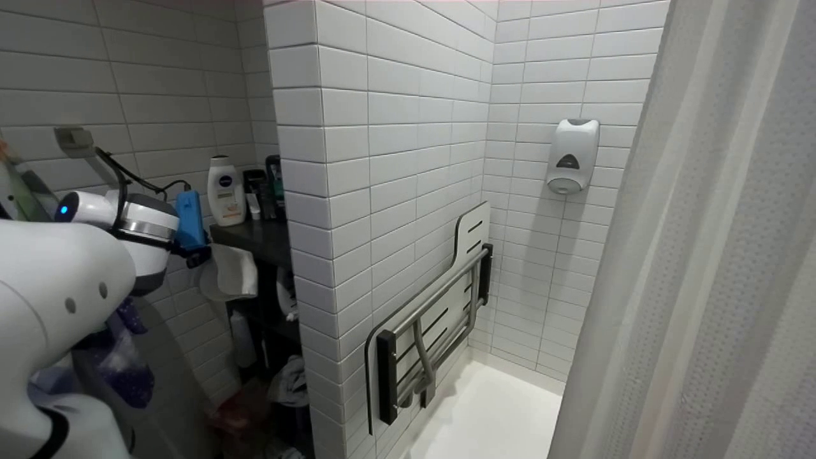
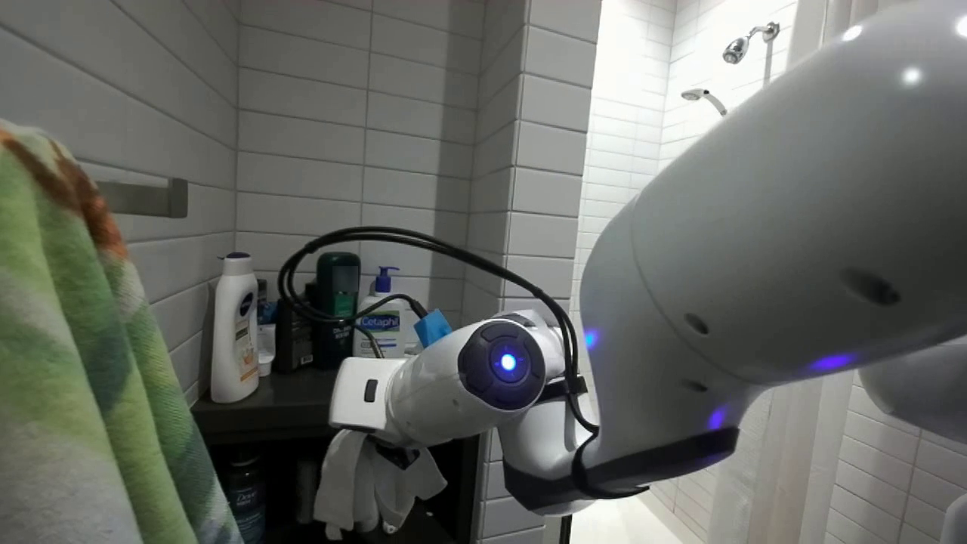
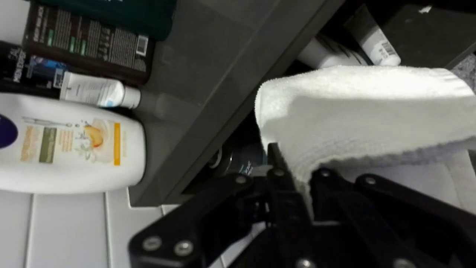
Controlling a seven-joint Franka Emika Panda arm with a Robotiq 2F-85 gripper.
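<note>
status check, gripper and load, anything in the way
Black two-fingered gripper clamped on white terry cloth. Cloth hanging down. Dark grey shelf close alongside, possible obstruction.

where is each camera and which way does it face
An exterior view: beside the arm, facing the shower seat; arm at left.
An exterior view: near the arm, facing the corner shelf; arm center and right.
Wrist view: sits behind the gripper, facing the cloth and shelf; gripper at bottom.
Both exterior views share the arm, cloth and white bottle.
</note>
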